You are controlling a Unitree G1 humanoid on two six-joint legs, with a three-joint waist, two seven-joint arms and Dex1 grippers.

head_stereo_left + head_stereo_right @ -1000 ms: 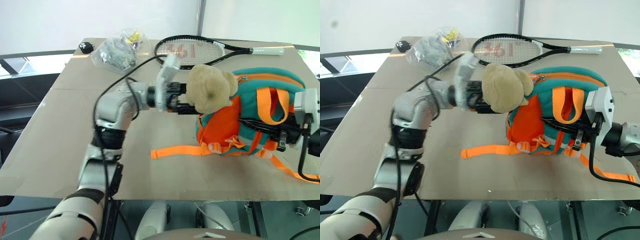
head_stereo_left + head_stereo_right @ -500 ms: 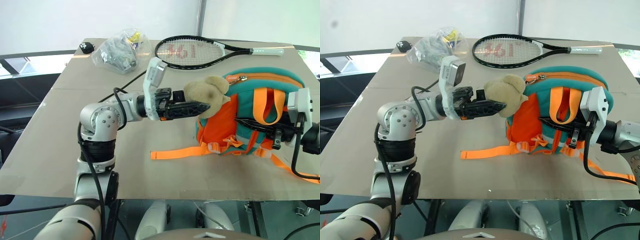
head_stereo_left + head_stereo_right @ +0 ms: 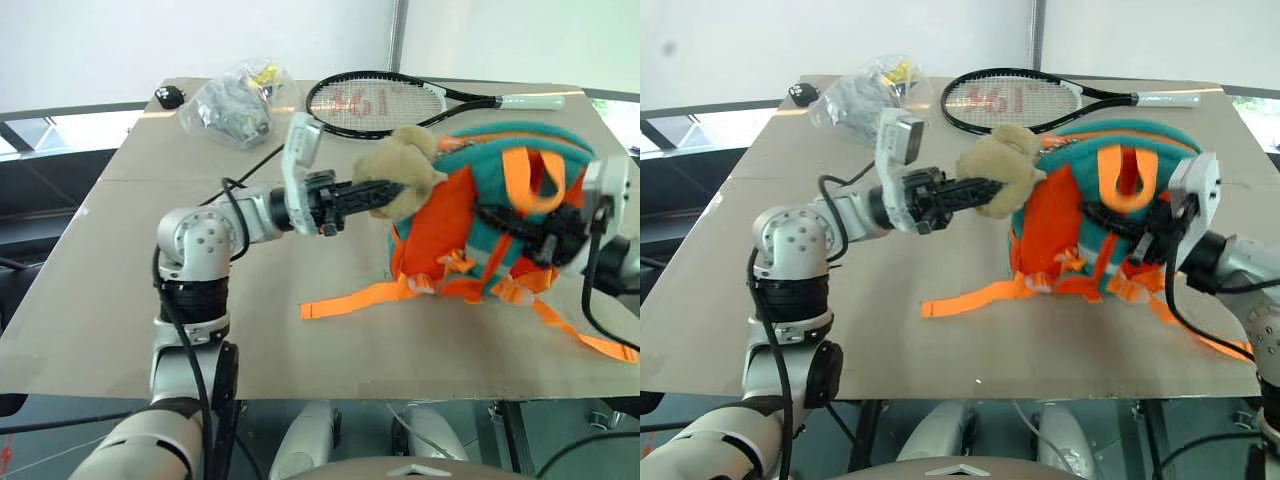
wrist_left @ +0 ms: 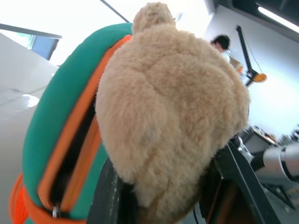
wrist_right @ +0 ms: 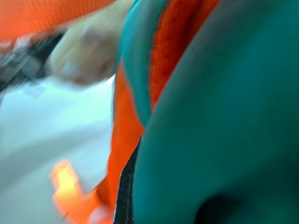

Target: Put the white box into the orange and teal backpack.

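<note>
Since the earlier frames, the backpack had tipped up off the table, its teal top raised and tilted, where before it lay flatter. The left gripper had been spread beside the bear; now its black fingers were clamped on the plush, one on each side of it, as the left wrist view showed. The bear sat against the backpack's teal top, just beside the zipper.

On the backpack's far side from the bear, the right gripper was clenched at the teal padded fabric on the back panel; whether it actually pinched a strap could not be told. A loose orange strap trailed from the backpack's base across the table toward the left arm.

Behind the backpack lay the racket, and beside the racket's head, further from the backpack, a clear bag of small items.
</note>
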